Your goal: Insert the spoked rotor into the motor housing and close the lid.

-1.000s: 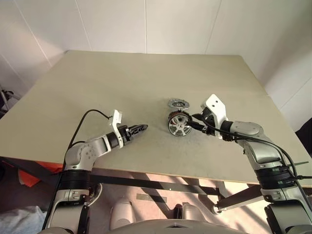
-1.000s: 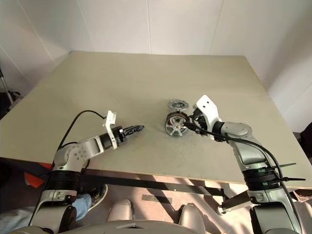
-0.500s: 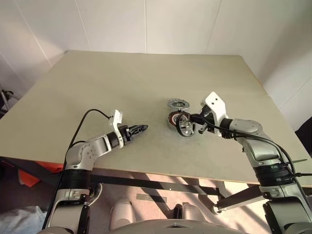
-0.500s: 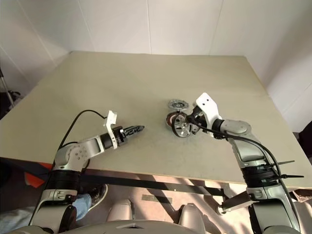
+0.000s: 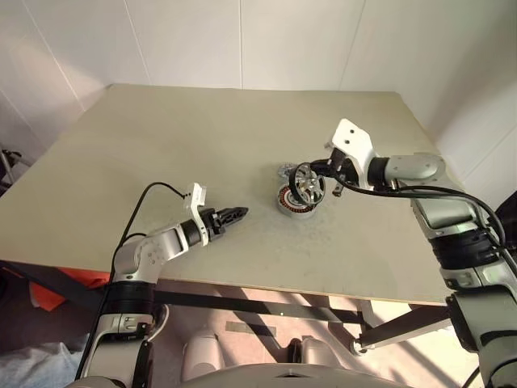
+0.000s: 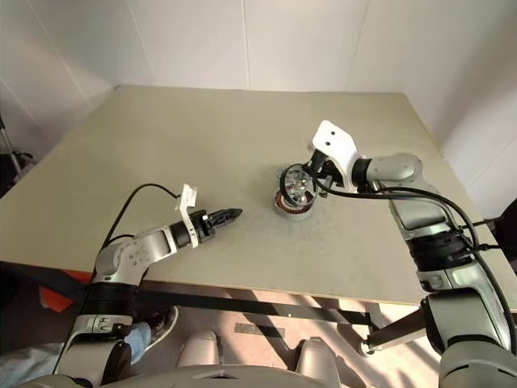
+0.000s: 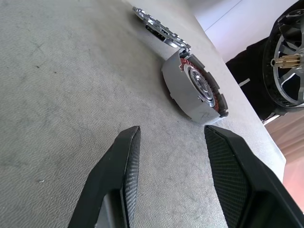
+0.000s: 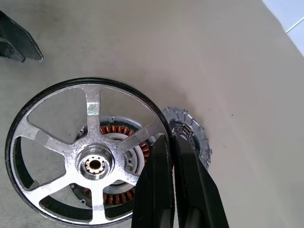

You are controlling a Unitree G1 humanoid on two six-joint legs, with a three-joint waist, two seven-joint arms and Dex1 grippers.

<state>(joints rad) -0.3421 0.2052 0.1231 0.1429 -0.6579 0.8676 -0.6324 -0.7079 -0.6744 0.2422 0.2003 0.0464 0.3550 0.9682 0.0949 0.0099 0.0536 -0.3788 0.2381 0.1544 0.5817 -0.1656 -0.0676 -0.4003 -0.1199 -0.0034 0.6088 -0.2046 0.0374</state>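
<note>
I see a plain beige worktop (image 5: 202, 137) against white wall panels. My left tool (image 5: 236, 215) hovers low over it, fingers spread and empty. Further right the motor housing (image 5: 292, 202) sits on the worktop, the lid (image 5: 284, 170) just behind. My right tool (image 5: 323, 176) pinches the spoked rotor (image 5: 306, 184), raised above the housing.

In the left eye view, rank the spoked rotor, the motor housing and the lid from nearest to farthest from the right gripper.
1. The spoked rotor: pinched by its rim in the right gripper, lifted off the table.
2. The motor housing: on the table just below the rotor, toward the robot.
3. The lid: flat on the table behind the rotor, partly hidden; close to the housing's rank.
</note>
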